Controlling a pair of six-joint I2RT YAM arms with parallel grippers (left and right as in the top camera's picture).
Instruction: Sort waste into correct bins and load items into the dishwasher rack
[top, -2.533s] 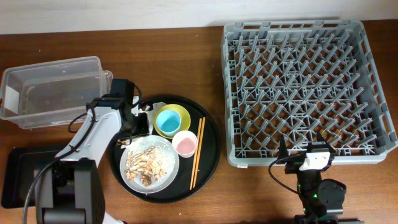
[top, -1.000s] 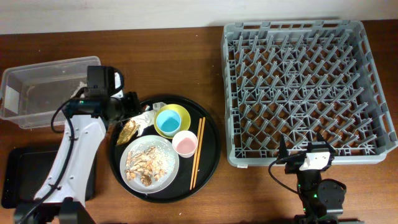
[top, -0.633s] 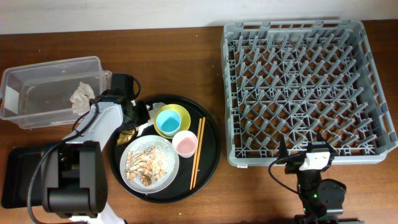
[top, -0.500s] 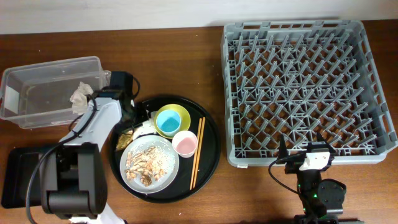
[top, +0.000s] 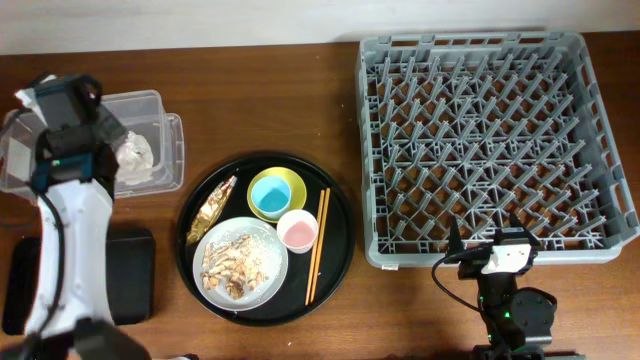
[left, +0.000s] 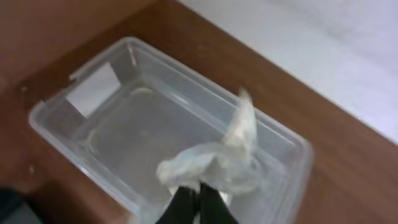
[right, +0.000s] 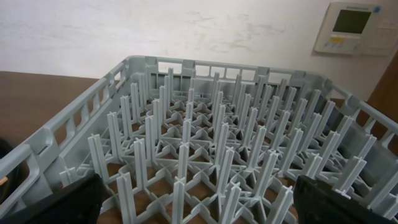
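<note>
White label (left: 93, 91) on clear tub (left: 118, 134) unreadable; left fingers (left: 184, 203) pinch napkin (left: 217, 165).

The worktop (top: 290, 100) is brown wood with visible grain; the tub (left: 112, 130) is clear, smooth plastic; the napkin (left: 214, 165) is crumpled matt paper; the rack (top: 465, 42) is grey matt plastic.

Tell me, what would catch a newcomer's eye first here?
The big grey rack fills the right side, empty. At centre, a round black tray carries a plate of food scraps, a pink cup and chopsticks. Far left, the left gripper holds a crumpled napkin over a clear tub.
</note>
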